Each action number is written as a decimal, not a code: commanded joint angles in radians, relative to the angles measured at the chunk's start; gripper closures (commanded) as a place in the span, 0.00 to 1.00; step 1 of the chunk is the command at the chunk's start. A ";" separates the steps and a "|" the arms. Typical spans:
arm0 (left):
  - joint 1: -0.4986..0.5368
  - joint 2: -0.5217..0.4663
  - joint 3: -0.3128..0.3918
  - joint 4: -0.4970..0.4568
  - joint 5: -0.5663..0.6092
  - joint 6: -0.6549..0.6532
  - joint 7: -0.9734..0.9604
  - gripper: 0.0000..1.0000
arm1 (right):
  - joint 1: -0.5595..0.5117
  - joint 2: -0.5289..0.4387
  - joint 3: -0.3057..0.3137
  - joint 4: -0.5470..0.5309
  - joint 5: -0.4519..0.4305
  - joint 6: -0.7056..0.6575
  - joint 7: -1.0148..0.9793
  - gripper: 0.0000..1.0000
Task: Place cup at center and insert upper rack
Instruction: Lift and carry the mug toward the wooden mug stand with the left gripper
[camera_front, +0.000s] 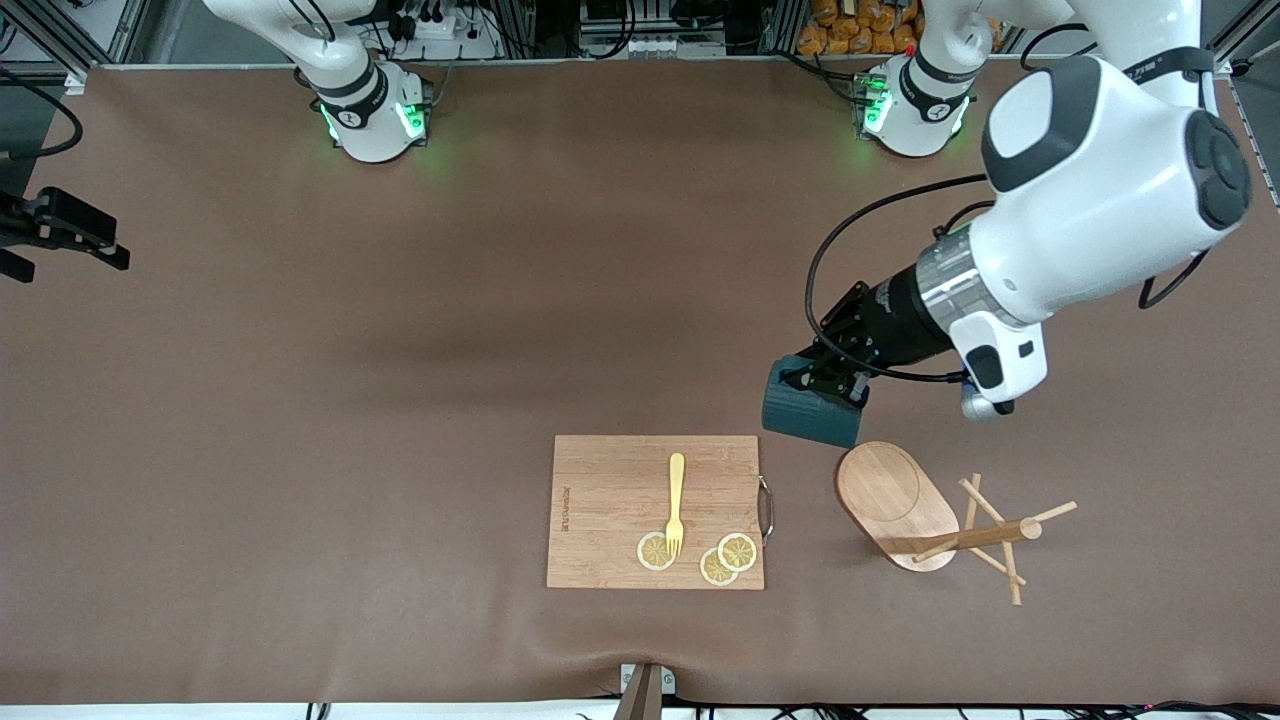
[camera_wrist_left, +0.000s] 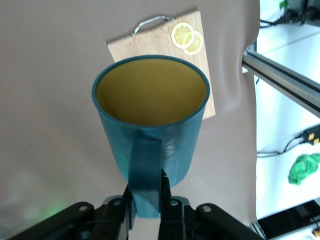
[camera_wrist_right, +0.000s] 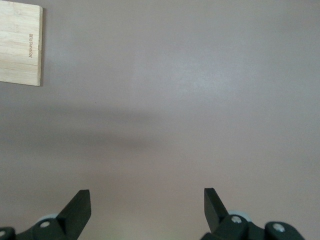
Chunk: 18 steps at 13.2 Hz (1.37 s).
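I have the cup by its handle in the closed left gripper, over the worktop beside the upper rack. I should keep it level, lower gently mid-worktop. Right gripper waits open.

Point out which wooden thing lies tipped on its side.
The mug tree: its post lies along the table, oval base on edge. The cutting board lies flat.

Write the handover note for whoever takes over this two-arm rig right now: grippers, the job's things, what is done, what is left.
Left gripper: jaws shut on the cup by its handle, held over the table beside the cutting board.
Right gripper: jaws open, empty, waiting over bare table.
Upper rack: lying on its side toward the left arm's end, untouched.
Done: cup picked up.
Left: set cup at center, then place the rack.
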 joint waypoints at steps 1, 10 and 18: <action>0.041 -0.014 -0.006 -0.022 -0.070 -0.001 0.047 1.00 | -0.018 -0.009 0.004 -0.013 0.003 -0.002 0.005 0.00; 0.208 0.062 -0.007 -0.027 -0.369 -0.093 0.265 1.00 | -0.017 -0.012 0.007 -0.021 0.005 -0.015 0.091 0.00; 0.292 0.116 -0.010 -0.027 -0.497 -0.166 0.412 1.00 | -0.011 -0.010 0.007 -0.019 0.005 -0.015 0.094 0.00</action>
